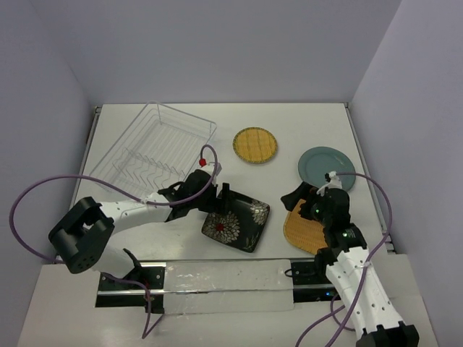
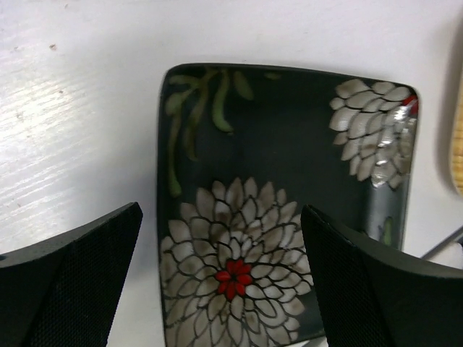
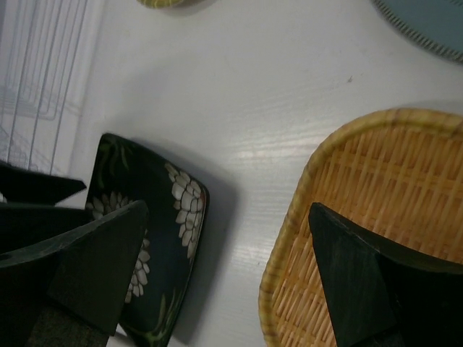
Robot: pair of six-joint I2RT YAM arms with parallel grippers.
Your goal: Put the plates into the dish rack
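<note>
The black square plate (image 1: 237, 220) with white-red flowers lies flat on the table. My left gripper (image 1: 219, 202) is open over its left edge. In the left wrist view (image 2: 221, 289) one finger is over the bare table and the other over the black plate (image 2: 289, 137). My right gripper (image 1: 298, 204) is open and empty, straddling the left rim of the orange-yellow woven plate (image 1: 307, 231); this shows in the right wrist view (image 3: 228, 275) with the woven plate (image 3: 391, 188). The round yellow woven plate (image 1: 255, 144) and the teal-grey plate (image 1: 327, 168) lie further back. The wire dish rack (image 1: 159, 144) at the back left holds no plates.
The table has white walls on three sides. A clear plastic strip (image 1: 217, 278) runs along the near edge between the arm bases. The purple cable (image 1: 29, 210) loops left of the left arm. The rack's wires (image 3: 43, 72) show at the left of the right wrist view.
</note>
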